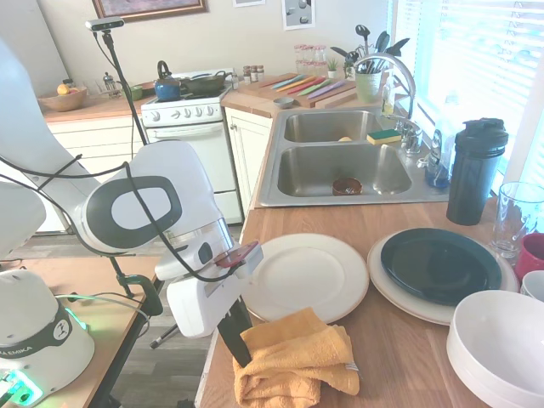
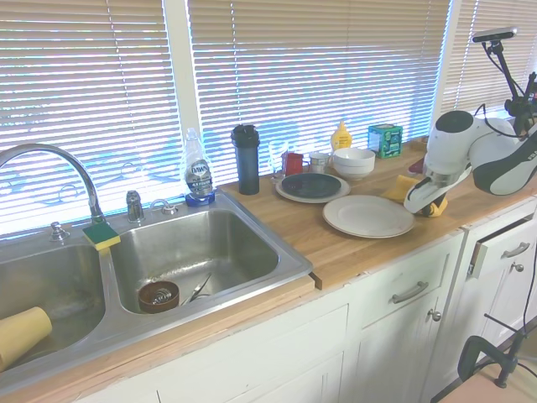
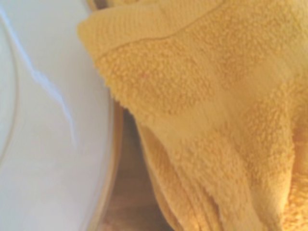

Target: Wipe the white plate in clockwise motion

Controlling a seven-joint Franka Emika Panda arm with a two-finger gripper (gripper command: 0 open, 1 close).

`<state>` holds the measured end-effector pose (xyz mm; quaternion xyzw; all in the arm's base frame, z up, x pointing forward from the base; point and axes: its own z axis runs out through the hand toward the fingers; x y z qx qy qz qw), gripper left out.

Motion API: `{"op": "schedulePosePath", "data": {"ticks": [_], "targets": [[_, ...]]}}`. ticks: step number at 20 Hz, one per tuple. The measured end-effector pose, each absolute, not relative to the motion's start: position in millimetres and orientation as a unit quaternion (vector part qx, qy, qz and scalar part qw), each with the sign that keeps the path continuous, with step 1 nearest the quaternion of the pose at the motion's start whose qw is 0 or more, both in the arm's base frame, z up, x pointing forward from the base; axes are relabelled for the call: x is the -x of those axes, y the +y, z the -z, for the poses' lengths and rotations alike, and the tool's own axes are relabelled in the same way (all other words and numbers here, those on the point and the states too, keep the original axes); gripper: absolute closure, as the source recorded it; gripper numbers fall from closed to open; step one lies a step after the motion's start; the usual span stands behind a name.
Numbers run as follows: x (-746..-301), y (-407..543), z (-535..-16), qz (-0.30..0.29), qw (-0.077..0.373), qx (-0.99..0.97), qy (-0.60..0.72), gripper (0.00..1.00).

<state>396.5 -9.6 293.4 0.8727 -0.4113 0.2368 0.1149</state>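
First exterior view: the jaws [image 1: 240,347] press into the crumpled yellow terry cloth [image 1: 297,361] at the wooden table's [image 1: 399,348] near edge. Whether they grip it, I cannot tell. The large round cream-white plate [image 1: 306,276] lies bare just beside.

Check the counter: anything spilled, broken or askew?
Nothing spilled or broken. The yellow towel lies crumpled by the white plate, its edge near the rim; the plate is bare. The end effector is down at the towel.

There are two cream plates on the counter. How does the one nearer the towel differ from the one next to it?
The white plate is bare; the other cream plate carries a dark green plate that covers most of it. The white plate's edge lies next to the yellow towel; the other cream plate sits beside the white bowls. Both are round, cream and flat on the wooden counter.
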Motion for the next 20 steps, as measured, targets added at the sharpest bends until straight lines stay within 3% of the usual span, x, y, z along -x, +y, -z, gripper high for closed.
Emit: {"op": "schedulePosePath", "data": {"ticks": [10,20], "targets": [[-408.8,-30.1,-301.6,-0.215,0.068,-0.843,-0.487,1.0],[-461.7,-21.8,-333.9,-0.203,0.017,-0.836,-0.509,1.0]]}}
